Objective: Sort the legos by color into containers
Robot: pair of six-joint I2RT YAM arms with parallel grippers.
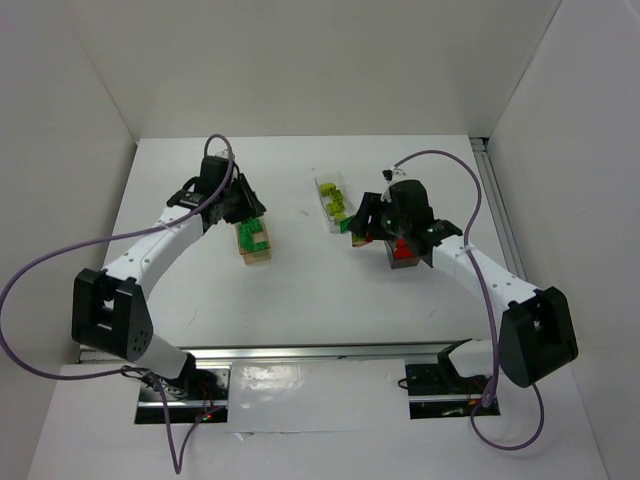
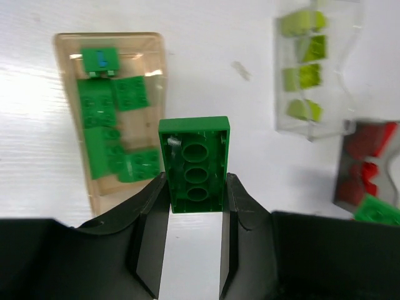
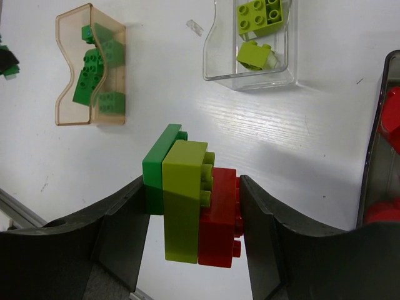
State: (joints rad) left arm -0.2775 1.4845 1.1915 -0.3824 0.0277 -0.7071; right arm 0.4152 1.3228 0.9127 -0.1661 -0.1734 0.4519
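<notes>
My left gripper (image 2: 195, 187) is shut on a dark green brick (image 2: 194, 164), held underside up just right of the peach-orange tray (image 2: 62, 94), which holds several dark green bricks. In the top view the left gripper (image 1: 245, 213) is at that tray (image 1: 258, 258). My right gripper (image 3: 192, 187) is shut on a stack of a green, a lime and a red brick (image 3: 187, 203), above the table between the clear tray (image 3: 209, 56) with lime bricks and the dark grey tray (image 3: 374, 144) with red bricks. In the top view the right gripper (image 1: 360, 228) is beside the dark grey tray (image 1: 405, 264).
The clear tray (image 1: 328, 215) stands mid-table between the two arms. White walls enclose the table at the back and sides. A metal rail runs along the right edge (image 1: 497, 200). A small scrap lies on the table near the clear tray (image 3: 195, 26).
</notes>
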